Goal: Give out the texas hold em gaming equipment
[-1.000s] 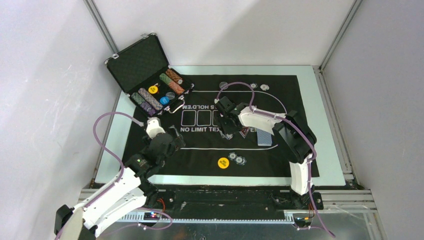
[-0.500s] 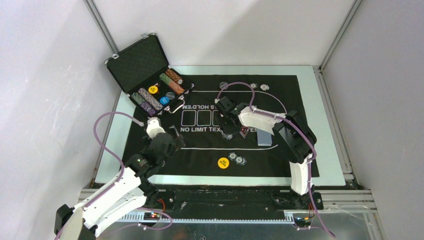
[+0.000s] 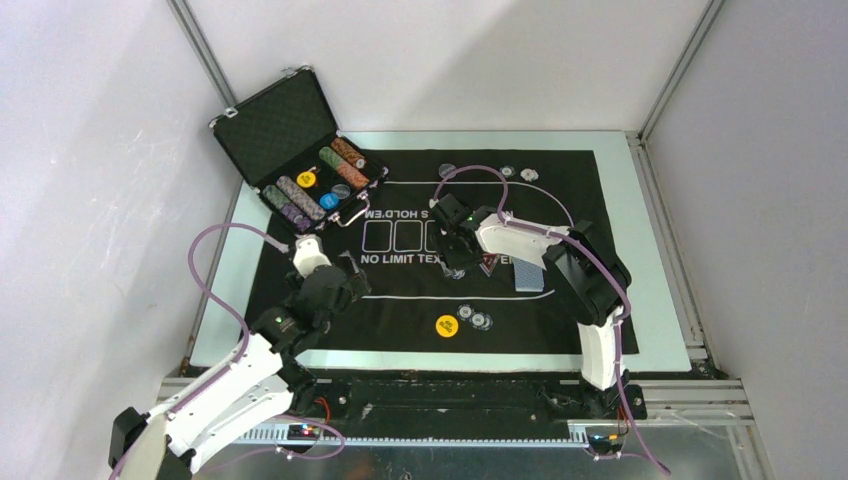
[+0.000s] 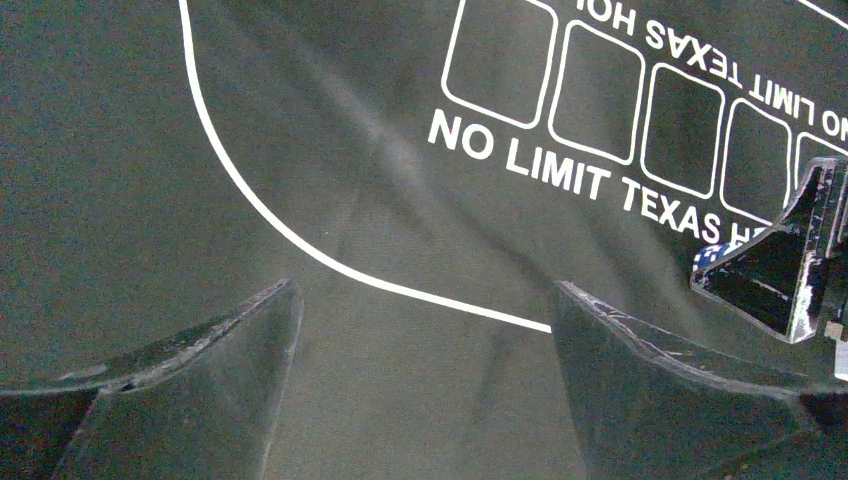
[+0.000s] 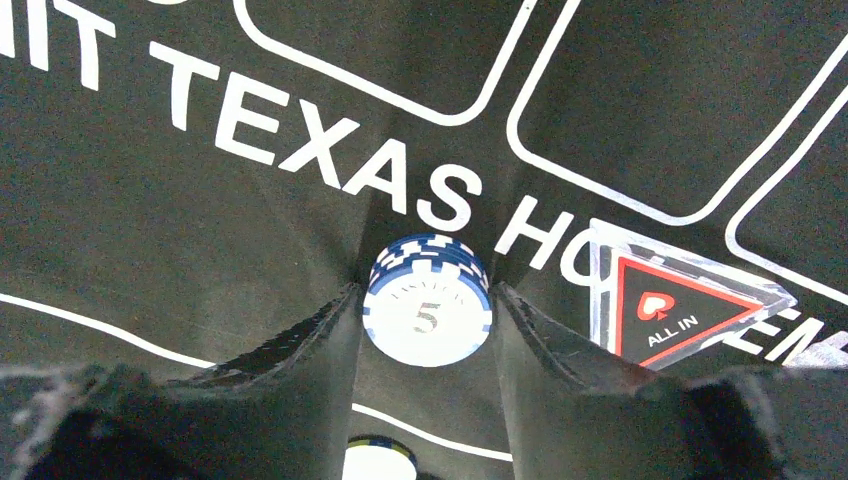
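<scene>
The right claw (image 3: 456, 258) hangs over the middle of the black mat (image 3: 400, 300) on the desk (image 3: 655, 250), and from its own camera I see its two fingers pressed against either side of a small stack of blue-and-white chips (image 5: 428, 315) marked 5. The stack sits on the white lettering, just left of the red-black triangle marker (image 5: 672, 312). To carry it well, I'd keep the squeeze level across the whole stack so no lower chip slips out. I'd also lift straight up before swinging away, clear of the triangle marker. The left claw (image 4: 422, 287) waits spread and empty over bare mat at lower left. The yellow disc (image 3: 447, 325) lies near the bottom edge, the cards (image 3: 530, 277) right of centre.
</scene>
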You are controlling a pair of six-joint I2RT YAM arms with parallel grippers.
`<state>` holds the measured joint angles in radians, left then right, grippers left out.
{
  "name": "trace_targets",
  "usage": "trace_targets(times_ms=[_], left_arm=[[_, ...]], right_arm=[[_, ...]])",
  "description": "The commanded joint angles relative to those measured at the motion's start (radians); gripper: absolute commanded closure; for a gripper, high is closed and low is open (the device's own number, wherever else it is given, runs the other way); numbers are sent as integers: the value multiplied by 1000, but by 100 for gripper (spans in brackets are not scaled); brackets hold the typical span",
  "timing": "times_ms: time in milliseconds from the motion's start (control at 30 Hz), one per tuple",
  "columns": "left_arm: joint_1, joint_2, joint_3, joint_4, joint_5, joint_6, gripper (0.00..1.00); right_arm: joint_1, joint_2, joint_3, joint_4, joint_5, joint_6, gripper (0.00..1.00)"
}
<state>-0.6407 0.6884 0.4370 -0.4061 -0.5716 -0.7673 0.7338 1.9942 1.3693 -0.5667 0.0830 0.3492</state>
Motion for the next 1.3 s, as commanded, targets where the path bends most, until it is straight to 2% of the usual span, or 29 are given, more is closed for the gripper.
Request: trace_targets(times_ms=[0, 300, 1133, 1267], left_arm=[[5, 2, -17, 14, -10, 0, 1], [6, 3, -16, 15, -9, 0, 2], [6, -9, -16, 10, -9, 0, 2], [6, -18, -18, 10, -8, 0, 2]], right_arm=[[4, 12, -4, -4, 16, 10, 50], [6, -26, -3, 0, 38, 6, 66], [-10, -139, -5, -35, 69, 9, 69], [-45, -198, -62, -30, 67, 30, 70]])
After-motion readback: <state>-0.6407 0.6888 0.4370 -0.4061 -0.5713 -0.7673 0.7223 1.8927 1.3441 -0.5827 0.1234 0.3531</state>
